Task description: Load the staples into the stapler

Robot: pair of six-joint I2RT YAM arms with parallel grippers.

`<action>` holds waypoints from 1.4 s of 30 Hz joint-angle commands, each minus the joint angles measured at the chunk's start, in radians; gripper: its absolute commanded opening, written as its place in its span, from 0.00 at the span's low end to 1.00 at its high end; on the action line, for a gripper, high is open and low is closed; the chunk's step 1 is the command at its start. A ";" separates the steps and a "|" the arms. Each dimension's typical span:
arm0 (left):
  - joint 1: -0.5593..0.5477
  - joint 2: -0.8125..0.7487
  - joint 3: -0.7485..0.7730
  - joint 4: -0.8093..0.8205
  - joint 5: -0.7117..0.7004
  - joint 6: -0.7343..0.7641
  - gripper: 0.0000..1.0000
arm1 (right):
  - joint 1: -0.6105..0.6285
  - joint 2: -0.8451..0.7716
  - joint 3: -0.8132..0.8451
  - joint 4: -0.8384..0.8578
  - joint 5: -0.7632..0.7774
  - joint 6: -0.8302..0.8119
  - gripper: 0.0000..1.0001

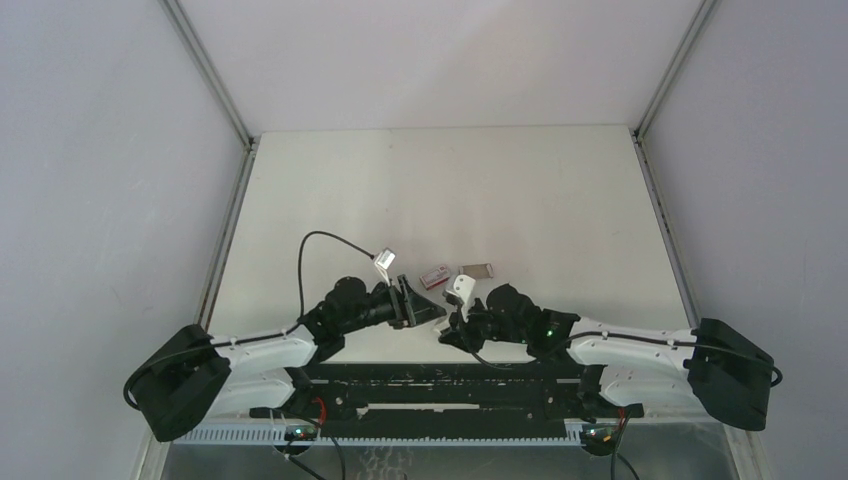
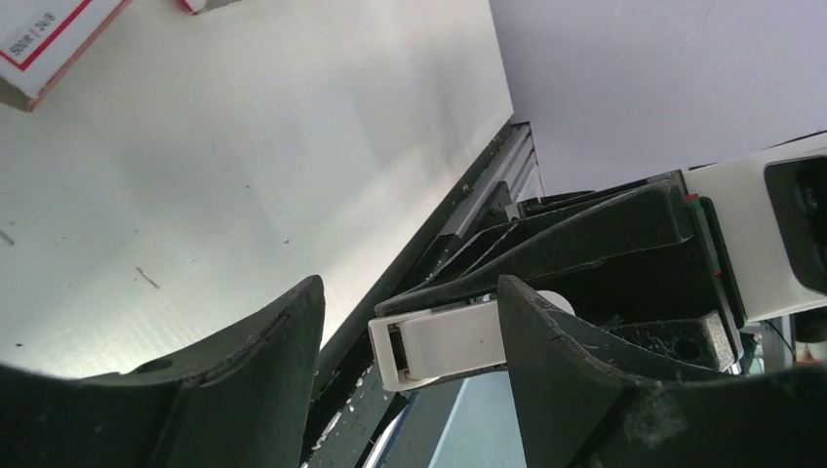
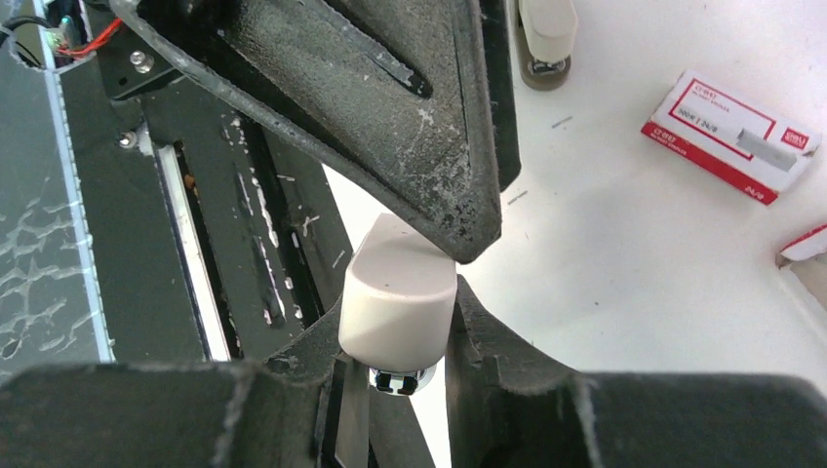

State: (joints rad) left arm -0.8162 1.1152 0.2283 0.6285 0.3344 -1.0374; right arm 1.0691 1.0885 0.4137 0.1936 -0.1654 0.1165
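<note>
The stapler (image 3: 395, 297), small and white with a metal underside, sits clamped between my right gripper's (image 3: 400, 331) fingers, held above the table's near edge. In the left wrist view its white front end (image 2: 439, 343) pokes out between the fingers of my left gripper (image 2: 410, 292), which stands open around it with a wide gap on the left side. One left fingertip (image 3: 458, 224) rests at the stapler's top. From above, both grippers (image 1: 432, 312) (image 1: 452, 326) meet tip to tip and the stapler shows between them. I cannot make out the staples; a grey strip on the box may be print.
A red-and-white box (image 3: 727, 135) (image 1: 435, 274) lies on the white table (image 1: 450, 190) beyond the grippers, with a red-edged box part (image 1: 478, 270) beside it. A small white piece with a tan end (image 3: 546, 39) lies further off. The black arm rail (image 1: 440, 385) runs along the near edge.
</note>
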 commanded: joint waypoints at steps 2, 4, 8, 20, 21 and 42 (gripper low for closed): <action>-0.059 0.026 -0.009 -0.062 0.081 0.050 0.69 | -0.052 0.017 0.030 0.154 0.107 0.002 0.00; -0.050 0.009 0.010 -0.217 -0.008 0.120 0.70 | -0.045 0.071 0.050 0.116 0.158 -0.014 0.00; -0.004 -0.022 0.046 -0.355 -0.130 0.211 0.72 | -0.011 0.189 0.064 0.113 0.217 -0.024 0.00; 0.029 -0.033 0.060 -0.363 -0.171 0.252 0.72 | 0.032 0.334 0.152 0.054 0.218 -0.017 0.18; 0.029 -0.036 0.059 -0.362 -0.171 0.253 0.72 | 0.032 0.340 0.156 0.048 0.213 -0.017 0.22; 0.056 -0.185 0.067 -0.383 -0.217 0.313 0.76 | 0.040 0.359 0.203 -0.065 0.220 0.046 0.53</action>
State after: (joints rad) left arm -0.7670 0.9352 0.2379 0.2287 0.1108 -0.7956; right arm 1.1015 1.5036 0.5838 0.1440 0.0448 0.1341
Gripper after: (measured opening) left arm 0.757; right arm 0.518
